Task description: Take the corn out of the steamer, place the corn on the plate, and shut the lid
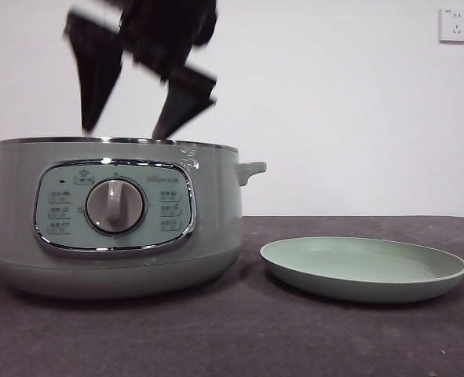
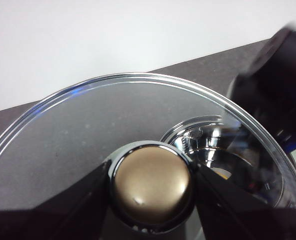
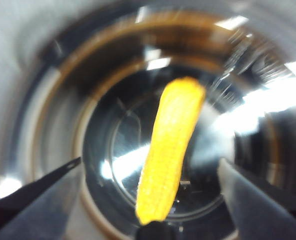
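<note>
The sage-green steamer (image 1: 114, 216) stands open at the left of the table. Inside it, on the shiny bottom, lies the yellow corn (image 3: 172, 150). My right gripper (image 1: 126, 129) hangs open just above the steamer's rim. In the right wrist view the right gripper (image 3: 150, 161) has one jaw on each side of the corn, both clear of it. My left gripper (image 2: 152, 200) is shut on the knob (image 2: 152, 184) of the glass lid (image 2: 87, 125), holding it off the steamer. The pale green plate (image 1: 363, 267) lies empty to the right of the steamer.
A dark table (image 1: 239, 338) runs under everything, with a white wall behind and a socket (image 1: 455, 25) at the upper right. Through the lid glass I see the steamer's chrome inside (image 2: 213, 150) and the other arm's dark body (image 2: 283, 85).
</note>
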